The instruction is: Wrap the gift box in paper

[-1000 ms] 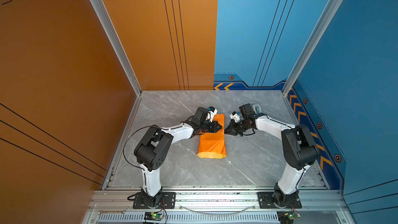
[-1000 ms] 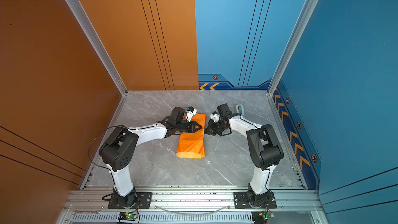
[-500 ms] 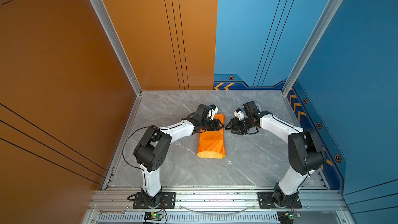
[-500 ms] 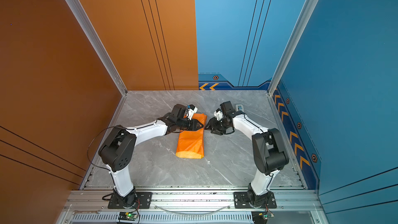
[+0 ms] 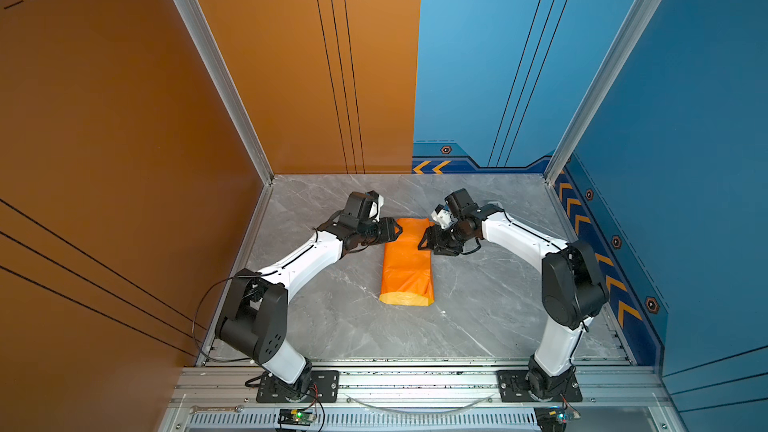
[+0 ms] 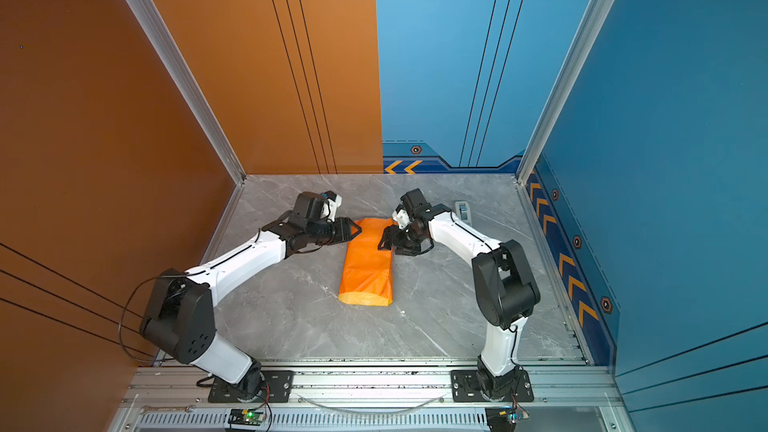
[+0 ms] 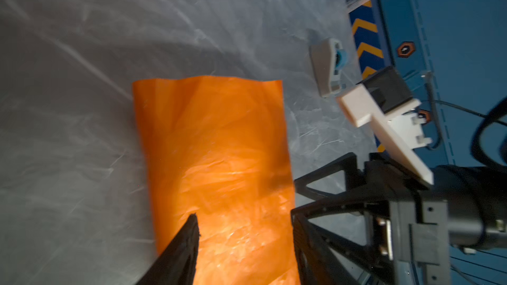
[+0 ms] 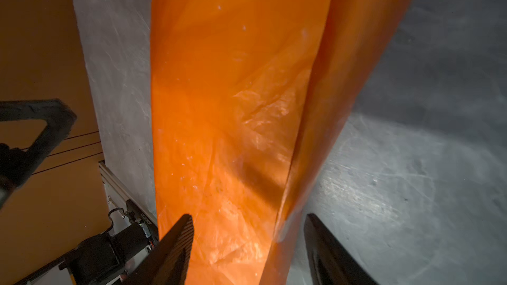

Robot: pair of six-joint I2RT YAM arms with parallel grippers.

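The paper lies mid-table as a long orange bundle, folded over, with a pale yellow strip at its near end. The gift box does not show; the paper hides whatever is inside. My left gripper stands open at the left edge of the bundle's far end. In the left wrist view, paper fills the gap in the left gripper. My right gripper is open at the bundle's right edge. In the right wrist view the right gripper straddles the paper's long folded edge without pinching it.
A small white-grey tape dispenser stands at the back right, behind the right arm. Orange and blue walls close in the grey marble table on three sides. A wrench lies on the front rail.
Both grippers have gone from shut to open. The left gripper has drawn back leftward off the bundle's far end, and the right gripper has risen slightly at its right edge.
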